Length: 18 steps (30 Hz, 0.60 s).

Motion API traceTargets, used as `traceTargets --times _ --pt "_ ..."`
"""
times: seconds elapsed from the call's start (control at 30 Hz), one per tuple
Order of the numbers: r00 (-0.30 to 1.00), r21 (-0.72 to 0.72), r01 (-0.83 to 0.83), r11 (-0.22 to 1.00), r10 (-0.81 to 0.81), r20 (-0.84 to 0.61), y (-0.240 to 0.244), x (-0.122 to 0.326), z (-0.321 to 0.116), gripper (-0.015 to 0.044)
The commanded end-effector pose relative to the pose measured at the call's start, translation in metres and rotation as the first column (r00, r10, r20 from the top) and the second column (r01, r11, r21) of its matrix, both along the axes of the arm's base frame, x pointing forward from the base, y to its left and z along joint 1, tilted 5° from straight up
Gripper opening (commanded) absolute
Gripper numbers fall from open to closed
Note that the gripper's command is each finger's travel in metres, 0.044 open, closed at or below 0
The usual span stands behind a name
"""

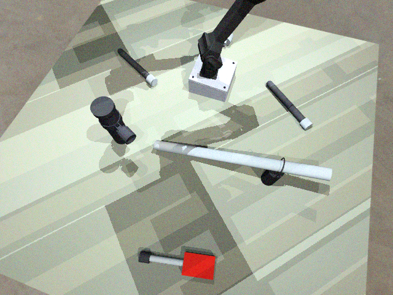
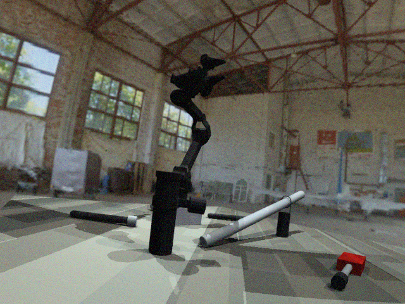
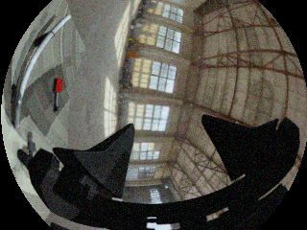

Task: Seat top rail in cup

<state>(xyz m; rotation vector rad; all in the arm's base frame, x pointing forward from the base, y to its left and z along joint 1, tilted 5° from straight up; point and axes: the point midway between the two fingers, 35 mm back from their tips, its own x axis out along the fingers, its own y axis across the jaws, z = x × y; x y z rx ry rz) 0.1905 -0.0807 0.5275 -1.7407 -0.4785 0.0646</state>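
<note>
The white rail (image 1: 221, 155) (image 2: 252, 220) (image 3: 33, 59) slopes through the wire loop on the short dark post (image 1: 269, 178) (image 2: 283, 225). Its raised end sticks out beyond the loop. Its low end lies down at the table, outside and below the dark rail-end cup (image 1: 127, 136) (image 2: 197, 205). The cup sticks out sideways from the upper part of the upright big post (image 1: 102, 106) (image 2: 161, 228), a little below the post cap, its mouth toward the rail's side. My gripper (image 2: 224, 69) (image 3: 169, 123) is open and empty, high above the table and away from the rail; it is out of view in the top view.
A mallet with a red head (image 1: 198, 265) (image 2: 350, 262) (image 3: 59, 85) lies in front. One dark rod with a white end (image 1: 131, 63) (image 2: 101, 217) lies behind the post; another such rod (image 1: 287, 102) lies right of the arm's pale base block (image 1: 207, 87).
</note>
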Motion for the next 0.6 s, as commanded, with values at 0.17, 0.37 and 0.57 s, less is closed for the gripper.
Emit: traceTargets --times 0.17,0.37,0.57 --pt "0.994 0.375 -0.100 0.922 0.104 0.008 -0.019 0.027 0.009 0.0440" --pt "0.983 0.774 -0.087 0.627 0.180 -0.035 -0.045 0.077 -0.009 0.0440" --pt "0.966 0.940 0.058 0.336 0.218 -0.138 -0.055 0.120 -0.049 0.0440"
